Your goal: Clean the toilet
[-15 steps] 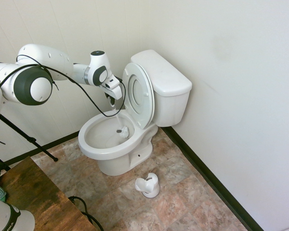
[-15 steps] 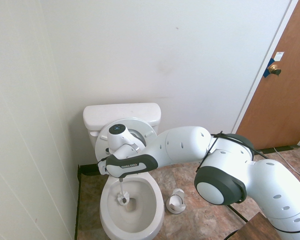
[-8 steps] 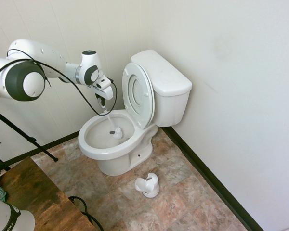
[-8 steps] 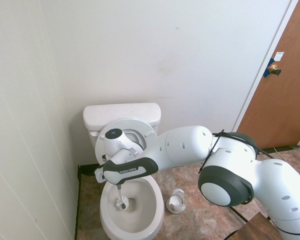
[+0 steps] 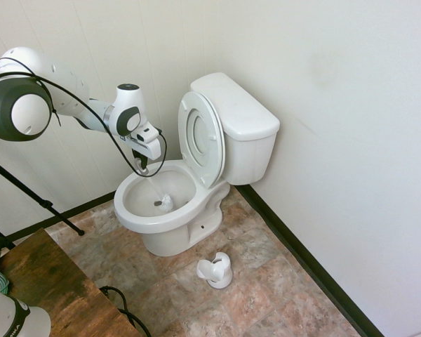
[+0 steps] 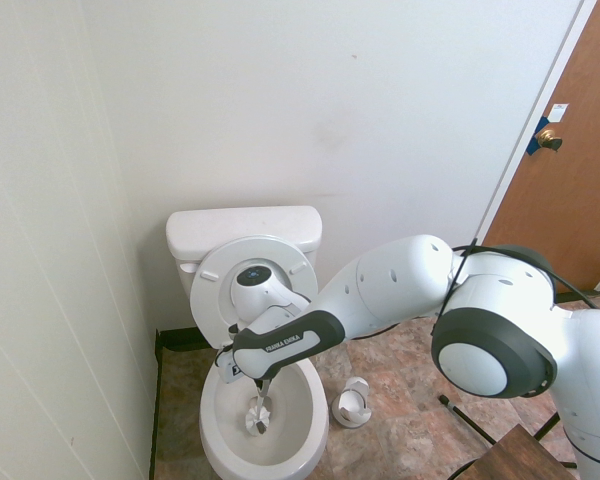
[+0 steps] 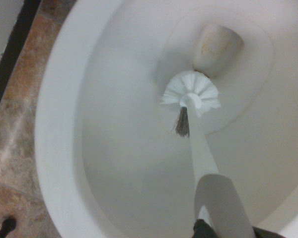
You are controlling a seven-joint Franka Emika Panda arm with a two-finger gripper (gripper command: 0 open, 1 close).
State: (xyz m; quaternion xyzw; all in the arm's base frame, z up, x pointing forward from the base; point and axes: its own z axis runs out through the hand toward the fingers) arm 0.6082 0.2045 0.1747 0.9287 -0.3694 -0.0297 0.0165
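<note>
Scrubbing item: two-finger gripper [image 5: 146, 166] clamped on white plastic toilet brush [image 7: 190, 96] inside white ceramic toilet [image 5: 137, 219]; risk: head skids off wet sloped wall.

A small household bathroom, going by the white toilet [image 5: 196, 161] set in a corner of pale panelled walls. Mottled stone-look floor tiles [image 5: 266, 281] around it, dark baseboard [image 5: 302, 260] behind, brush holder [image 5: 216, 270] just beside, possibly a brown door [image 6: 565, 170] well off.
</note>
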